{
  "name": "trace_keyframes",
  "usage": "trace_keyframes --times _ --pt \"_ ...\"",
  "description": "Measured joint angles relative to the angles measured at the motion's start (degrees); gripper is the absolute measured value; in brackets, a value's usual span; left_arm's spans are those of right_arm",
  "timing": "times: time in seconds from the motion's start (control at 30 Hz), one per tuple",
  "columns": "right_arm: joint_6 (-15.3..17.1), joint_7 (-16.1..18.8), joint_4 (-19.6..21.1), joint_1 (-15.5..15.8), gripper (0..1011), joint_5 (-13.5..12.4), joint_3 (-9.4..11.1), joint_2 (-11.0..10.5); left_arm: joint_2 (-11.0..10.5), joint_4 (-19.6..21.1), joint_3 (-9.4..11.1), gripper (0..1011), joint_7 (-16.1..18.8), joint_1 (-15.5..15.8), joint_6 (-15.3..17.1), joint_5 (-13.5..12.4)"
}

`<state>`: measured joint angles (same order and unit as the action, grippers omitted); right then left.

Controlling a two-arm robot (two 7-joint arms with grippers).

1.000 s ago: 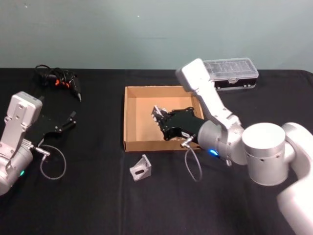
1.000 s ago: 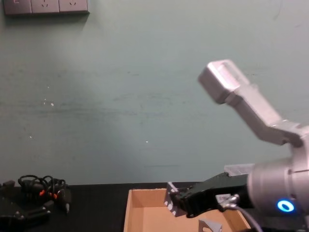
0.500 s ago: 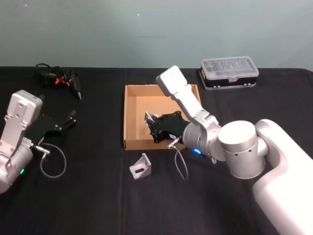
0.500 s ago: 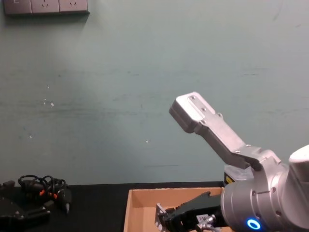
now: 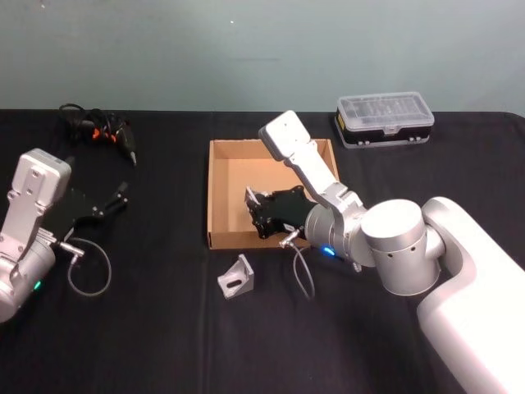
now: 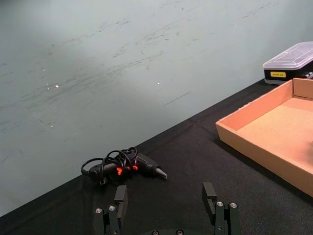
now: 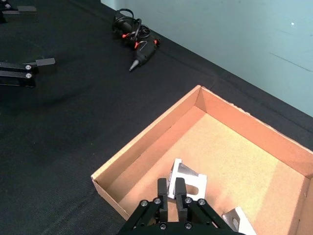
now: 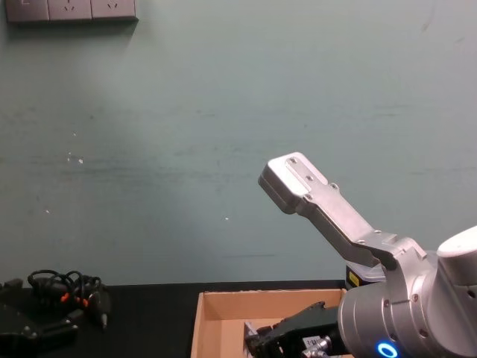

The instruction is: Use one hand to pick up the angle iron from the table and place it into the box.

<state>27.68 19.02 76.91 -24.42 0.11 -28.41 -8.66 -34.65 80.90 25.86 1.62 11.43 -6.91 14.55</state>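
Head camera looks steeply down on the black surface (image 5: 148, 345) and the box (image 5: 246, 152). Chest camera sits low, facing the wall (image 8: 186, 149), catching the box's rim. Left wrist camera looks past the left end effector (image 6: 165, 196) toward the box; right wrist camera, past the right end effector (image 7: 171, 185), closely into it.

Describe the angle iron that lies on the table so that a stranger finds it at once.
Find the tan cardboard box in the middle of the black table. Just in front of its near left corner lies a grey angle iron. It alone is outside the box; the right end effector holds a second angle iron inside it.
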Motion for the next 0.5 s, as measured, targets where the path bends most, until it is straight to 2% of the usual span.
trace_keyframes --times 0.1,0.13,0.33,0.5 --pt "0.26 0.09 0.00 0.09 166 0.42 0.25 0.19 0.00 0.00 0.00 1000 0.00 0.00 0.00 0.00" --pt "0.36 0.17 0.00 0.18 223 0.64 0.39 0.26 0.00 0.00 0.00 1000 0.00 0.00 0.00 0.00" --pt "0.32 0.22 0.41 0.63 375 1.17 1.19 0.45 0.00 0.00 0.00 1000 0.00 0.00 0.00 0.00" --pt "-0.08 0.00 1.98 1.83 554 1.16 2.92 0.41 0.00 0.00 0.00 1000 0.00 0.00 0.00 0.00"
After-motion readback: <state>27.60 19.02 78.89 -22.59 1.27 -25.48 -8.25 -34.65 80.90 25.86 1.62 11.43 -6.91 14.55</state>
